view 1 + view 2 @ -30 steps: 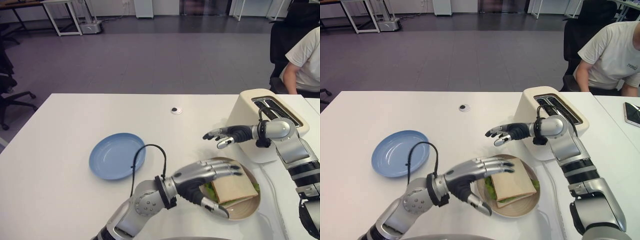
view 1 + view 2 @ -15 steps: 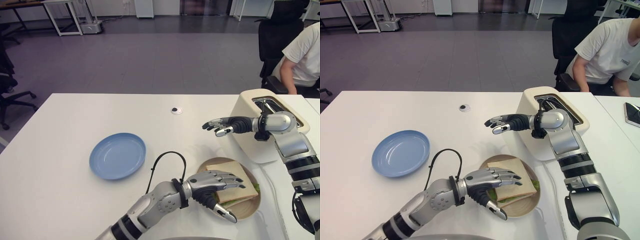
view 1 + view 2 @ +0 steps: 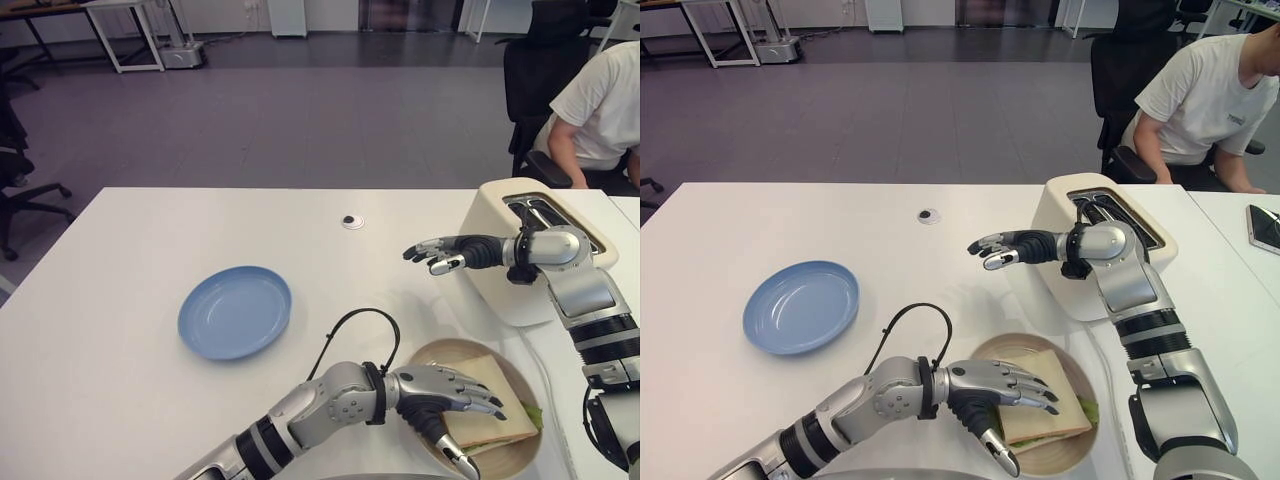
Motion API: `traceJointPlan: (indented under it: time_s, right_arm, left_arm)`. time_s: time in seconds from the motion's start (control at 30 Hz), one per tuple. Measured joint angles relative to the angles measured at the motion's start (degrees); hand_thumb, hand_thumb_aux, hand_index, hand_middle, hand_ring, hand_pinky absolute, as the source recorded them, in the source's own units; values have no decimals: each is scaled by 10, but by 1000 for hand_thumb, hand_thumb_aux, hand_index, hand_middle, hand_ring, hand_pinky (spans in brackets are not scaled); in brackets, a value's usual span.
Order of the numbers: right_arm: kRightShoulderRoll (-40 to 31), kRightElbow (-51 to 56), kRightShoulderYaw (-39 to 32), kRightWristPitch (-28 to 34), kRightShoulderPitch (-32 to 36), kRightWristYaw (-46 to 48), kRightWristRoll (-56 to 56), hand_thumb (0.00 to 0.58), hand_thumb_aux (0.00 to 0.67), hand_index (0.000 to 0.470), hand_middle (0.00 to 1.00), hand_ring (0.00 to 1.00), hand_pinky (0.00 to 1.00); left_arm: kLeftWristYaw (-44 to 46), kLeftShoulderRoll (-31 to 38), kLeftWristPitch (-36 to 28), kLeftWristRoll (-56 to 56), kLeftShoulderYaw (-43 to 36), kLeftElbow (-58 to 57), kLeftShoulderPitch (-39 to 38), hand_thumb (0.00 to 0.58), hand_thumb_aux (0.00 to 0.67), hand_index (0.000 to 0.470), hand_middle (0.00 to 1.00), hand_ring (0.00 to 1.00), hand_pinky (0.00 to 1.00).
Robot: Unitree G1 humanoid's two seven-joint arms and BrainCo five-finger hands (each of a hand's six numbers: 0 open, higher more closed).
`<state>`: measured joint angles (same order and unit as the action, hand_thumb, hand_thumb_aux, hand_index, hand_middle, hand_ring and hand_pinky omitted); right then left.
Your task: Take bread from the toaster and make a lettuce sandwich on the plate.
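A tan plate [image 3: 452, 352] near the table's front edge holds a sandwich: a bread slice [image 3: 497, 425] on top, with green lettuce [image 3: 531, 412] showing at its right side. My left hand [image 3: 438, 392] lies over the plate's left part. Its fingers are spread on the bread and its thumb is over the near rim. The cream toaster [image 3: 530, 270] stands at the right, its two slots dark. In front of the toaster, above the table, my right hand [image 3: 443, 251] is held flat and open, holding nothing.
An empty blue plate [image 3: 235, 312] sits left of centre. A small round black-and-white fitting [image 3: 351, 221] is set in the table further back. A phone [image 3: 1265, 228] lies at the far right. A person sits behind the toaster. A black cable loops at my left wrist.
The tan plate with the sandwich has slid toward the front edge and slightly right, under my left hand, which came back with it. My right hand has barely moved.
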<state>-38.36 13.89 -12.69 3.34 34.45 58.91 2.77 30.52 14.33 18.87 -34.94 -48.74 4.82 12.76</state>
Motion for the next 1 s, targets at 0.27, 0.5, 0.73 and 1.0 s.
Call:
traceJointPlan:
  time_s: [0.27,0.5,0.73,1.0]
  right_arm:
    - [2,-14,20,8,0,-20,-1,0,0,0,0,0,0]
    - [2,-37,39,29,0,-26,-18,0,0,0,0,0,0]
    - [3,-38,44,37,0,-30,-29,0,0,0,0,0,0]
    - [27,-58,73,54,0,-51,-68,0,0,0,0,0,0]
  left_arm:
    - [-6,51,14,-59,16,10,43,0,0,0,0,0,0]
    - [-1,152,14,-42,80,77,4,0,0,0,0,0,0]
    - [-17,183,6,-43,139,102,-33,0,0,0,0,0,0]
    - [-114,87,34,136,230,156,-64,0,0,0,0,0,0]
